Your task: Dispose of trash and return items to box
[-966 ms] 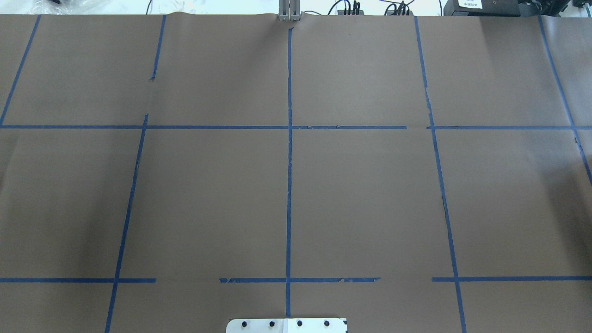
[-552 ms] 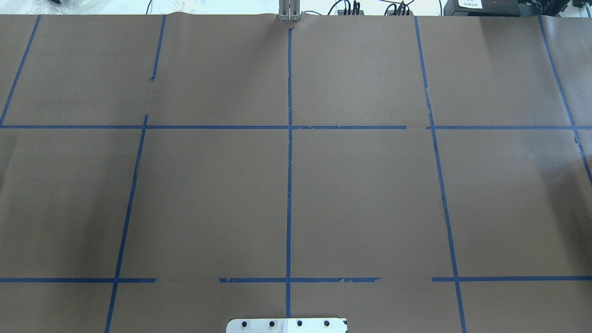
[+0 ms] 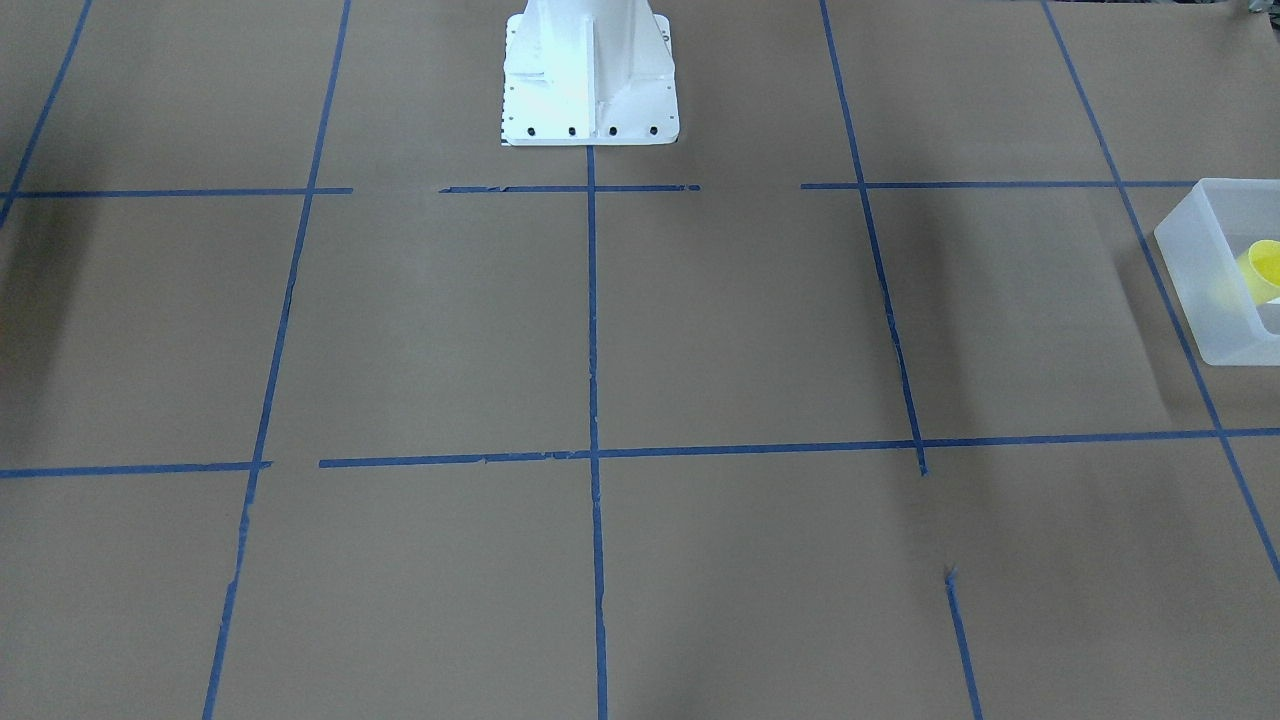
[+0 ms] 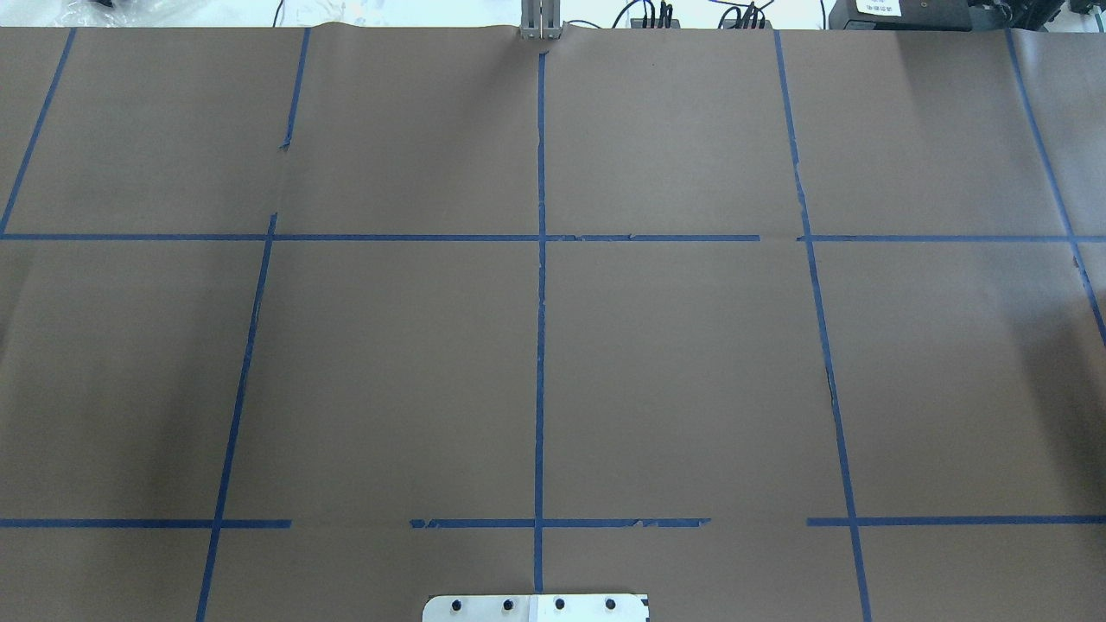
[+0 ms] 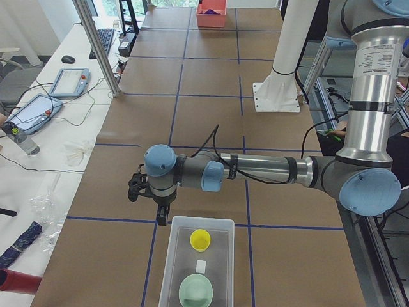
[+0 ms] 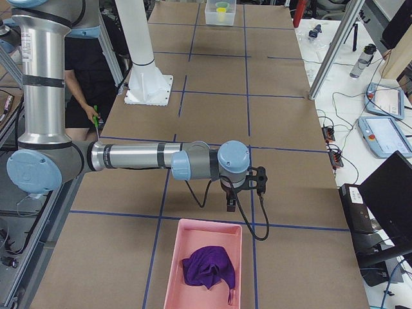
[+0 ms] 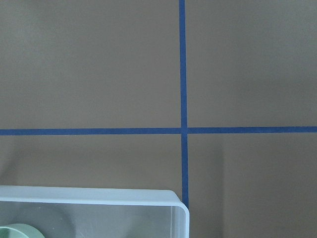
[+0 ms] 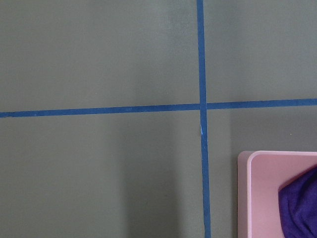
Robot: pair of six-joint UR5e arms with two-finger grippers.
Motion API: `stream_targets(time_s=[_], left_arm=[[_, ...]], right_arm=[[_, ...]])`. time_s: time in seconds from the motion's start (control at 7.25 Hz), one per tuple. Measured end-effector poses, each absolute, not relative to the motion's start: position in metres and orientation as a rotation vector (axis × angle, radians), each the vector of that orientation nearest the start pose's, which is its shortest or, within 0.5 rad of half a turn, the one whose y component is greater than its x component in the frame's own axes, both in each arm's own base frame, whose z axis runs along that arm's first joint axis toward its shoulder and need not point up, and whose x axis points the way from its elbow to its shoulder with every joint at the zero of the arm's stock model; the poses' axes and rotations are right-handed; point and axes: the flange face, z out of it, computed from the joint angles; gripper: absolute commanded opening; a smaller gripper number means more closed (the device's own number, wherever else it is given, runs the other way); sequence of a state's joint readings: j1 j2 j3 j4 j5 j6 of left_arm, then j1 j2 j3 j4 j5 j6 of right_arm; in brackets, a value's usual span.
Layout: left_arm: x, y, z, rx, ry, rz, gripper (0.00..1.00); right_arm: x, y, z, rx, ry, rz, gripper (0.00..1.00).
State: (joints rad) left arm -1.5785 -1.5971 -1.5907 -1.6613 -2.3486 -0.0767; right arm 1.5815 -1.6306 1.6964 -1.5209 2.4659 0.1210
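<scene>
Counting as I go: one yellow cup (image 5: pixel 200 239), and it sits inside the one frosted box (image 5: pixel 167 262), open end up, near the box's end closest to me. One pale green bowl (image 5: pixel 196 291) shares that box at its other end, with one small white label (image 5: pixel 200 265) between the two. The front-facing view catches the same cup (image 3: pixel 1262 270) behind the box wall (image 3: pixel 1200 290) at the table's edge.

My left gripper (image 5: pixel 163 219) hangs just outside the box's short end, pointing down, above the blue tape. Only the side camera shows it, so I cannot tell whether those jaws are parted or closed. My left wrist camera looks down on one rounded box corner (image 7: pixel 173 201) and a tape crossing.

My right gripper (image 6: pixel 230 206) hangs just short of the one pink bin (image 6: pixel 162 273), which holds one purple cloth (image 6: pixel 209 267). Same trouble there: I cannot tell how those jaws stand.

Two bins, one at each end of the table. Between them lies brown paper in taped squares, with the white robot base (image 3: pixel 588 80) at the near edge
</scene>
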Motion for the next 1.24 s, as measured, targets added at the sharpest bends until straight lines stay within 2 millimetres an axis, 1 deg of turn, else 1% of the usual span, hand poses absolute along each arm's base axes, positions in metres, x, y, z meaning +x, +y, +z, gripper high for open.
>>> stream_targets(time_s=[1.24], left_arm=[[-0.0673, -0.5113, 0.6267, 0.103, 0.78, -0.027, 1.0]], right_arm=[[0.064, -0.4712, 0.6173, 0.065, -0.846, 0.062, 1.0]])
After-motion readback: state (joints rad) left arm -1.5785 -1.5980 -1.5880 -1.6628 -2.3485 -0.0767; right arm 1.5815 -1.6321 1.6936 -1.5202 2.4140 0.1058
